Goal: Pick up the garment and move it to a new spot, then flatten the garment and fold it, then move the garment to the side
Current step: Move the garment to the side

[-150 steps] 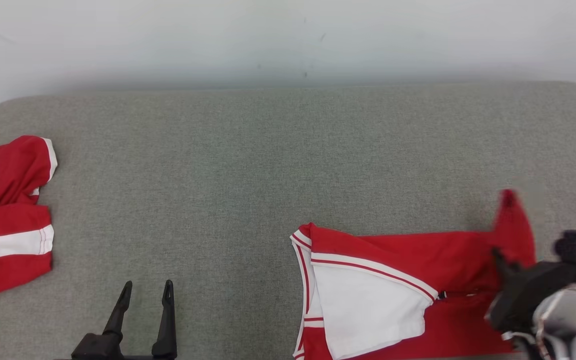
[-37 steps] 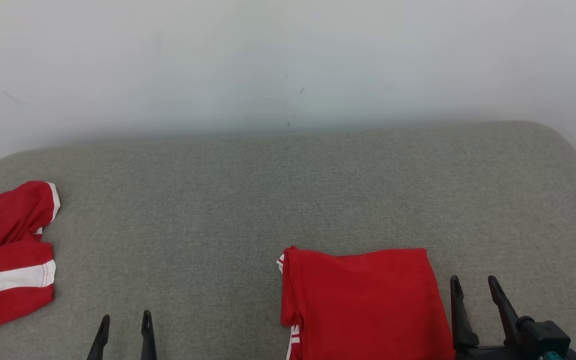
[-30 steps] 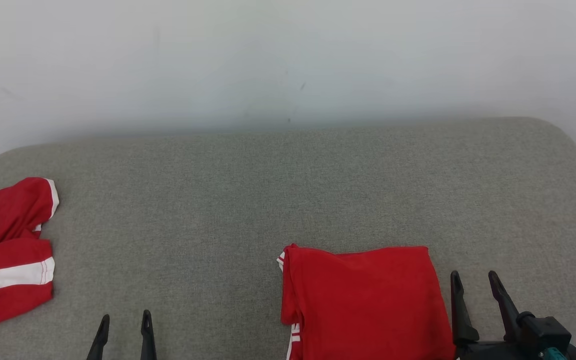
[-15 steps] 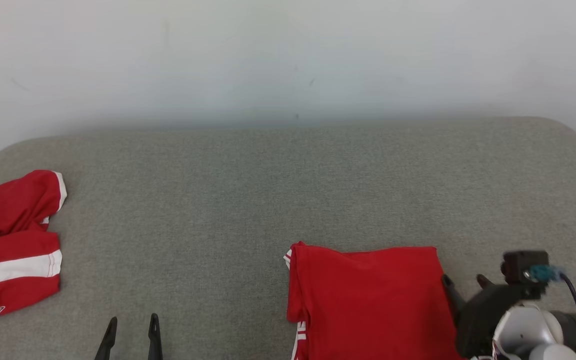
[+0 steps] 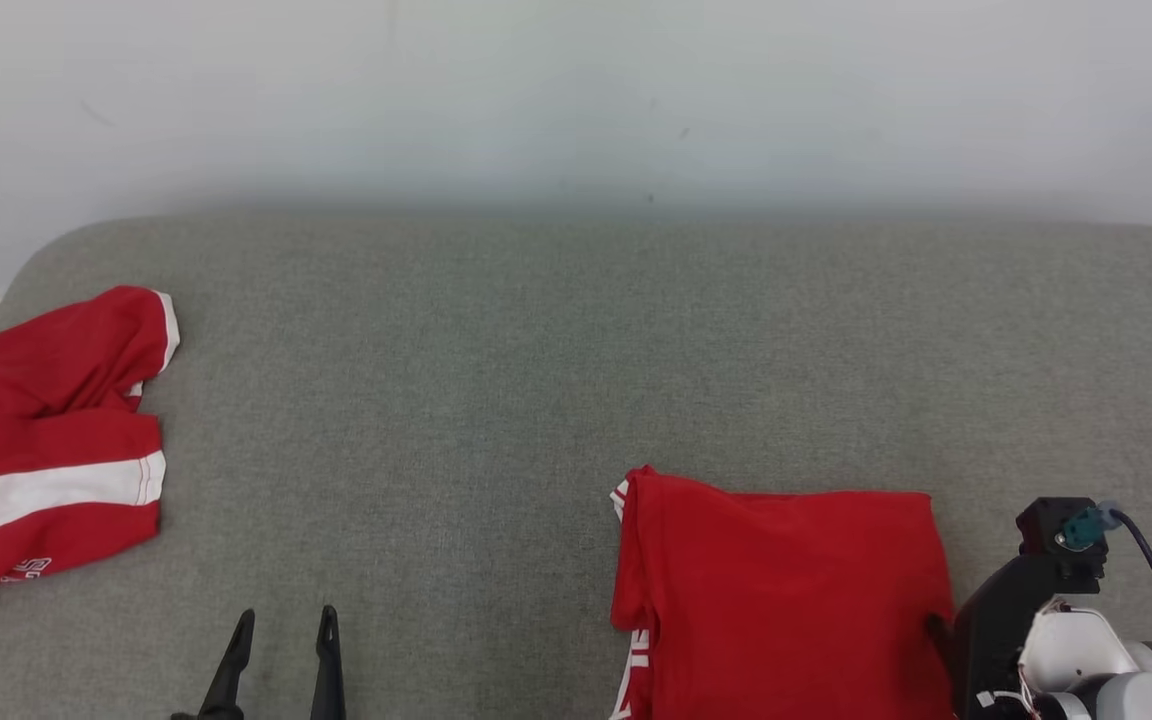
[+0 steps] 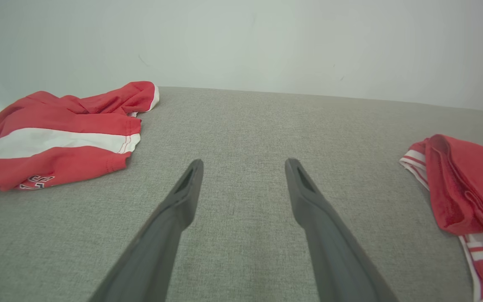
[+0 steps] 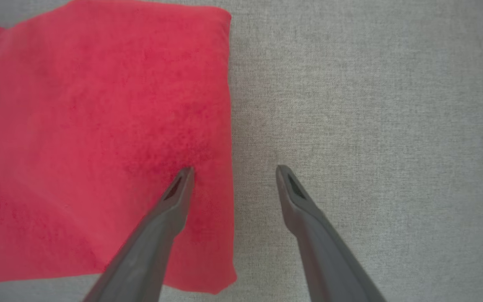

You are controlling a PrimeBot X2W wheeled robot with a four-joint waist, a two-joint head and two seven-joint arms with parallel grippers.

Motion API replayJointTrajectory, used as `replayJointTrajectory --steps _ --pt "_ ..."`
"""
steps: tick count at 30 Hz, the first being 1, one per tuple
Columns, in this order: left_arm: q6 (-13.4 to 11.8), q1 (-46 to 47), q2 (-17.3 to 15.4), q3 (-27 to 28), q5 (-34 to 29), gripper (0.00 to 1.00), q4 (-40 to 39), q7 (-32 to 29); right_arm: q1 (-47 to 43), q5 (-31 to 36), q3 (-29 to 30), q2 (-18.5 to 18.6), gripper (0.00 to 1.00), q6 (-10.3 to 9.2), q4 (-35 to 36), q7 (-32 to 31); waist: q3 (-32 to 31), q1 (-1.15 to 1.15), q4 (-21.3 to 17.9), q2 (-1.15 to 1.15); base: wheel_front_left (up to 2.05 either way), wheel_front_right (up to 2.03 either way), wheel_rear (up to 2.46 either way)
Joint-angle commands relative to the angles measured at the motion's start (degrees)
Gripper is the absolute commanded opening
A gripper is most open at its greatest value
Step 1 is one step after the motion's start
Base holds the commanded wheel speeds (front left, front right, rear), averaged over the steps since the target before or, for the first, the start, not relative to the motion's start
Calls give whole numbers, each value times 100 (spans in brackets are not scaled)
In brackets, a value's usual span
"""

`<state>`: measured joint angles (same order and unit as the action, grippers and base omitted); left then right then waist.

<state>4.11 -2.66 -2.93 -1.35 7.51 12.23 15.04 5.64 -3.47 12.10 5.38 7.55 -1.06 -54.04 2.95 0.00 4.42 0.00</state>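
The folded red garment [image 5: 786,600] is lying flat on the grey surface [image 5: 456,400] at the lower right of the head view, its white-striped trim edge facing the robot's left. Its near end is running out of frame, so its long axis cannot be told. The right wrist view is showing what the head view hides: the right gripper [image 7: 234,169] is standing open, straddling the garment's right edge, with one finger over cloth and one over bare surface. The left gripper [image 6: 245,161] is standing open and empty over bare surface, between the folded garment and a second red-and-white garment [image 6: 57,138] lying crumpled at the far left.
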Motion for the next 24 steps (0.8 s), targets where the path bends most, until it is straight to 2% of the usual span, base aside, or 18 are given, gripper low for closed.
replayJointTrajectory --steps 1,11,12,13,14,17,21,24 --pt "37 95 6 2 -36 100 -27 17 80 43 -1 17 100 -15 -78 -33 122 0 87 0 0 0 0" --pt "45 352 6 -47 -50 100 -188 17 719 -74 -265 314 100 -15 -1056 -128 556 0 186 0 0 0 0" --pt "35 377 6 -51 -44 100 -208 17 770 -123 -350 349 67 -15 -1134 -153 596 0 179 0 0 0 0" --pt "24 408 6 -61 -40 100 -225 16 821 -173 -451 393 25 -15 -1201 -161 631 0 169 0 0 0 0" --pt "23 435 6 -74 -45 100 -252 17 890 -212 -581 478 0 -15 -1262 -153 672 0 149 0 0 0 0" --pt "12 526 7 -106 -67 100 -368 17 1275 -395 -944 843 0 -16 -1327 167 818 0 28 0 0 0 0" --pt "48 634 6 -88 -154 100 -532 17 1937 -435 -1228 1129 0 -16 -1492 580 1056 0 -254 0 0 0 0" --pt "79 712 -1 -90 -206 100 -613 17 2293 -496 -1336 1197 0 -16 -1654 745 1190 0 -412 0 0 0 0"
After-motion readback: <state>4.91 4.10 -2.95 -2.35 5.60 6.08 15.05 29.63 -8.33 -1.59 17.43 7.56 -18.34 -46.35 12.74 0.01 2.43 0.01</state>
